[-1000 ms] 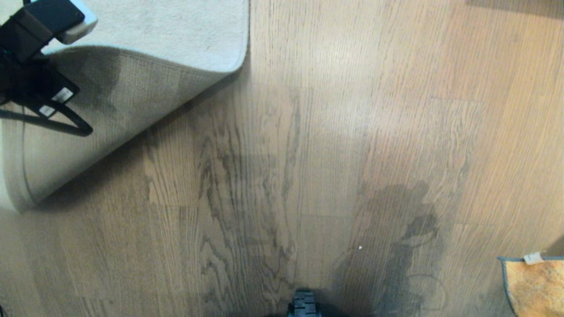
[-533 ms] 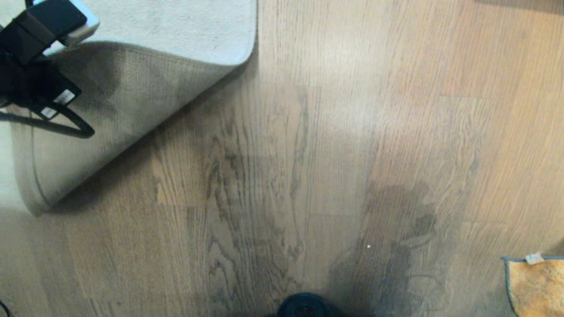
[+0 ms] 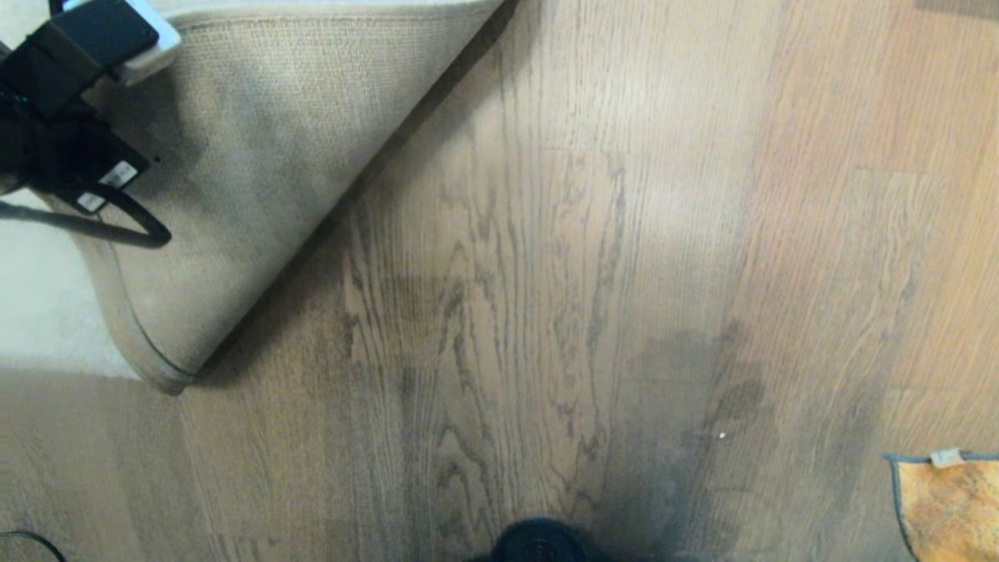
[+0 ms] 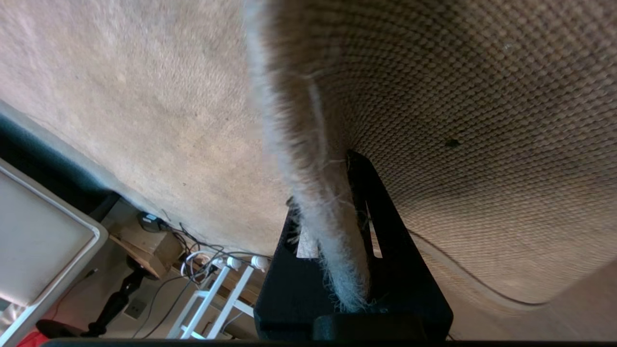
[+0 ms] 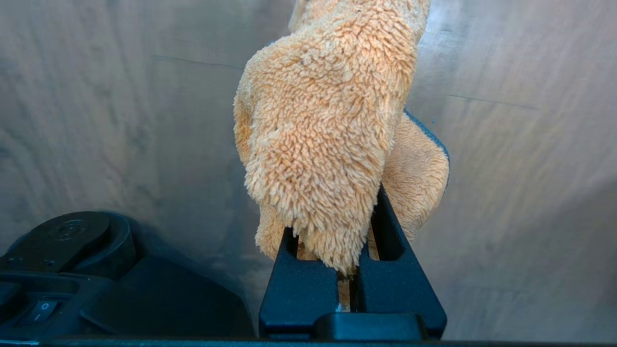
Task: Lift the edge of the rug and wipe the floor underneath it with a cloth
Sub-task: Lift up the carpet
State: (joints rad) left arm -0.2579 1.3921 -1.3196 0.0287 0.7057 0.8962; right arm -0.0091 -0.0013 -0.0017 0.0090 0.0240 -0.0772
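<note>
The rug edge (image 4: 332, 231) is pinched between the black fingers of my left gripper (image 4: 323, 193), which is shut on it. The lifted rug corner (image 3: 164, 378) is folded back, showing its beige woven backing (image 3: 257, 156); my left arm (image 3: 70, 101) is above it at the far left. Beside the fold lies the bare wood-grain floor (image 3: 507, 312). My right gripper (image 5: 335, 212) is shut on the orange-tan fuzzy cloth (image 5: 328, 120), which bulges out past the fingertips. In the head view the cloth (image 3: 948, 507) hangs at the near right with its white tag.
My dark base (image 3: 538, 546) shows at the near edge, with its shadow (image 3: 687, 406) on the planks. Past the rug, the left wrist view shows cables and a white frame (image 4: 207, 289) and a white panel (image 4: 38, 250).
The camera has moved and the floor has slid to the right in view. The rug flap has peeled back further: more backing shows and the pile side at the top is gone. Both grips are unchanged.
</note>
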